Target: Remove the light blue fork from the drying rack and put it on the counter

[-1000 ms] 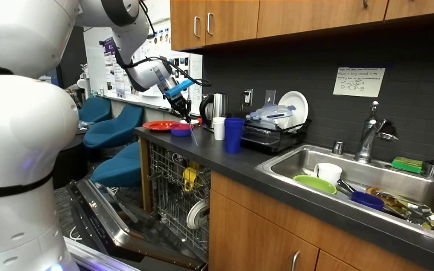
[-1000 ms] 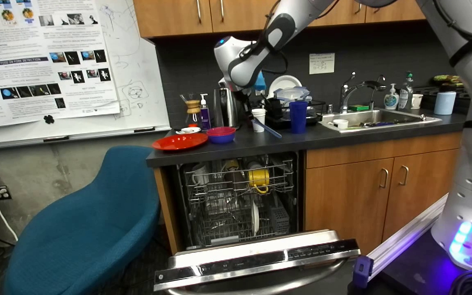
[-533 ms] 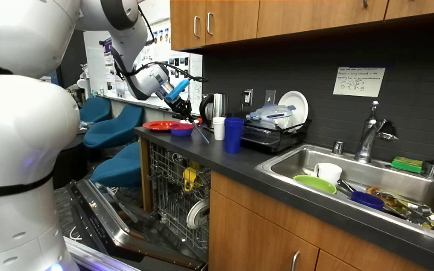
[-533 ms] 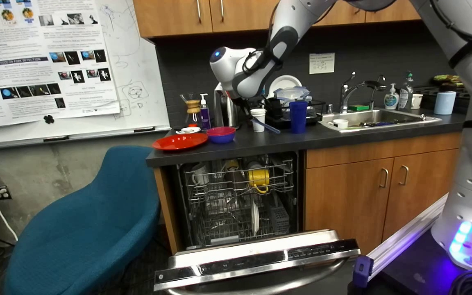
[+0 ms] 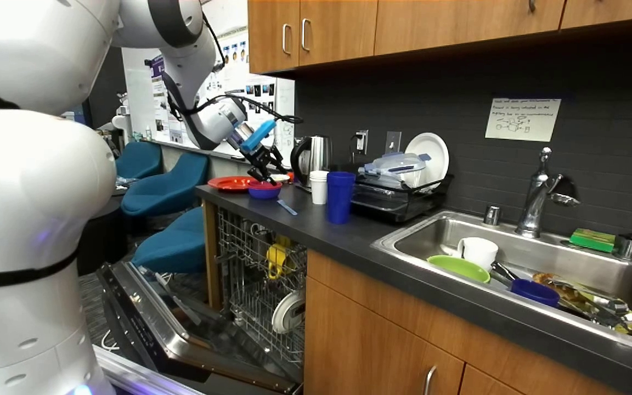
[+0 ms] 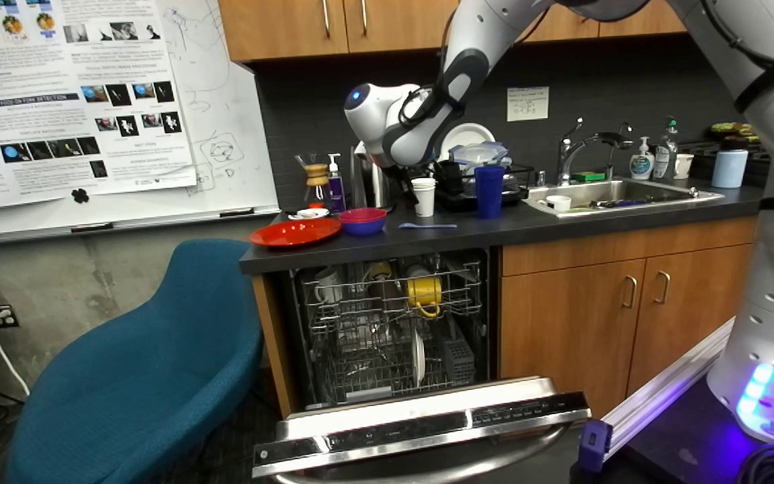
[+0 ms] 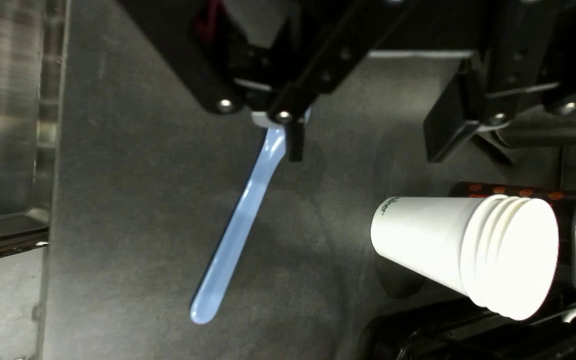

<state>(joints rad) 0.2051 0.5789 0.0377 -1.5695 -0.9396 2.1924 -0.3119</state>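
The light blue fork lies flat on the dark counter, its handle in full sight in the wrist view. One finger covers its head there. Both exterior views show the fork resting near the stacked paper cups. Just above it my gripper stands open, bare counter showing between its spread fingers. In an exterior view the gripper hangs over the bowls' edge, apart from the fork. The black drying rack sits farther along the counter, loaded with plastic containers and a white plate.
White paper cups and a dark blue cup stand beside the fork. Stacked bowls, a red plate and a kettle are close by. The dishwasher door hangs open below; a sink lies beyond the rack.
Earlier the gripper was shut on the fork, which slanted down toward the counter. It came down a little, then the fingers spread, and the fork now lies flat, let go.
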